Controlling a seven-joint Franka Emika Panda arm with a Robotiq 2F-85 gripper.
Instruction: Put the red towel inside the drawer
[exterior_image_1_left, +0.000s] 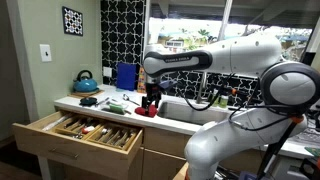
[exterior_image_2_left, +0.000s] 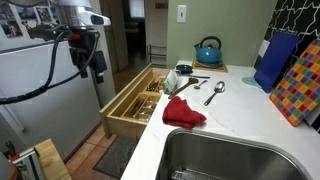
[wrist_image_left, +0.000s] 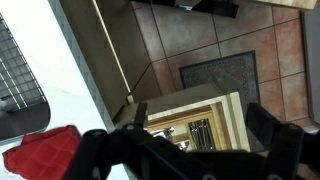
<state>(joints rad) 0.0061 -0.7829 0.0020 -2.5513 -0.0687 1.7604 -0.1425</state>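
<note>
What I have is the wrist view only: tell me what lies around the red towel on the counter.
Observer: A spoon lies beside the red towel, on its far side.
Operator: Give me the hand's height.
Observer: The hand hangs above the height of the counter, clear of the towel.
Operator: Name what stands at the back.
Observer: A blue kettle.

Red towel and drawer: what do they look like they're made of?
The red towel looks like soft matte cloth, judging by its crumpled folds. The drawer looks like light wood, possibly varnished: pale tan walls and dividers.
</note>
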